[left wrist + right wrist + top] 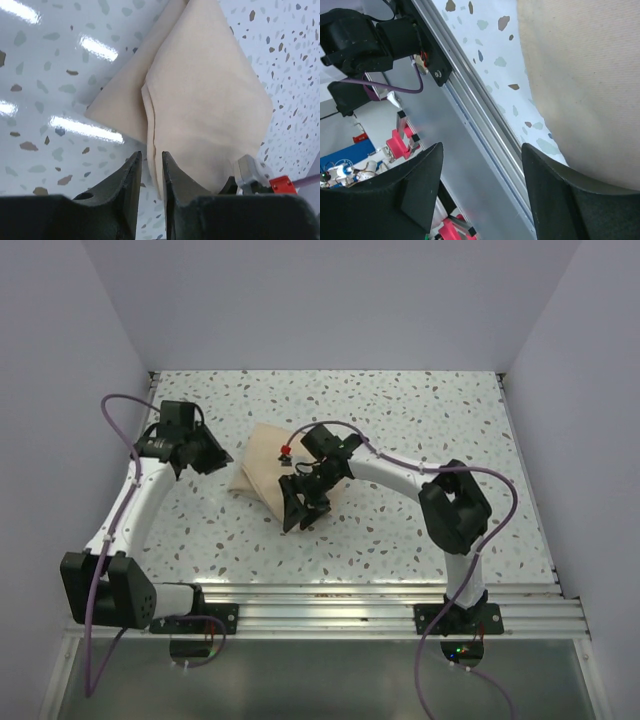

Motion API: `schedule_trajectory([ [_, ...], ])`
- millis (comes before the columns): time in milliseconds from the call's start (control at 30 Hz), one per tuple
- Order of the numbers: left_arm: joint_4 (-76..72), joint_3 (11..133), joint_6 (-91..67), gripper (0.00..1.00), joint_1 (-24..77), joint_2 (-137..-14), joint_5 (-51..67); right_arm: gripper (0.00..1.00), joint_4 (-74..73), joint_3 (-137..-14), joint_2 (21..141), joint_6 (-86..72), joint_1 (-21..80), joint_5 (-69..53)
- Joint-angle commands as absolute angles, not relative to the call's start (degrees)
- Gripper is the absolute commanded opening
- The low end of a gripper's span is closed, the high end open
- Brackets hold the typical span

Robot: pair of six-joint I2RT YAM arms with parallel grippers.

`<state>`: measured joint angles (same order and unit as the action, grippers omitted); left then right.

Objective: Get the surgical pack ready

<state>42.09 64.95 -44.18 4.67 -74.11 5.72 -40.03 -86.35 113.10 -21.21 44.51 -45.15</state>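
1. I am looking into a white-walled booth [330, 300]; its floor is a speckled table [400, 410] with a ribbed aluminium rail [380, 595] along the near edge, well on my side of the tan sheet.
2. The left arm [140, 510] reaches up along the sheet's left side; the right arm [400, 475] bends in from the sheet's right and ends over its near corner.
3. The tan sheet [262, 465] lies folded on the table, roughly in the middle of it; in the left wrist view the sheet [210, 100] shows layers, one flap lapped over another with a fold line running toward the camera; in the right wrist view the sheet [590, 75] fills the upper right.
4. The left gripper [205, 455] sits just beside the sheet's left edge; seen from its own wrist, the left gripper [151, 160] has its jaws only narrowly apart, the sheet's fold line showing through the gap; I see nothing pinched.
5. The right gripper [300, 508] is at the sheet's near edge; from its wrist, the right gripper [481, 150] stands wide, one finger overlapping the sheet's edge; the rail, the grey panel beyond it and a red clamp show in the gap.
6. A purple cable [120, 405] loops off the left arm, away from the sheet.
7. A small red part [285, 450] on the right wrist sits over the sheet.
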Motion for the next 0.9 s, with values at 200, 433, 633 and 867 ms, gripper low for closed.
schedule_trajectory([
  [200, 25.2, 69.7, -38.5, 0.08, 3.3, -86.9, 28.1, 0.42, -37.6, -93.5, 107.7, -27.2, 33.9, -43.0],
  [433, 7.1, 69.6, -42.7, 0.03, 3.5, -94.6, 40.7, 0.10, -16.2, -97.5, 117.9, -42.5, 27.6, -51.9],
  [633, 1.3, 74.1, -46.0, 0.01, 3.5, -106.6, 47.0, 0.07, 0.3, -96.2, 122.8, -55.4, 23.4, -53.1],
  [867, 7.5, 73.8, -43.5, 0.00, 2.6, -112.5, 42.5, 0.06, 6.8, -90.8, 125.5, -58.0, 20.0, -54.8],
])
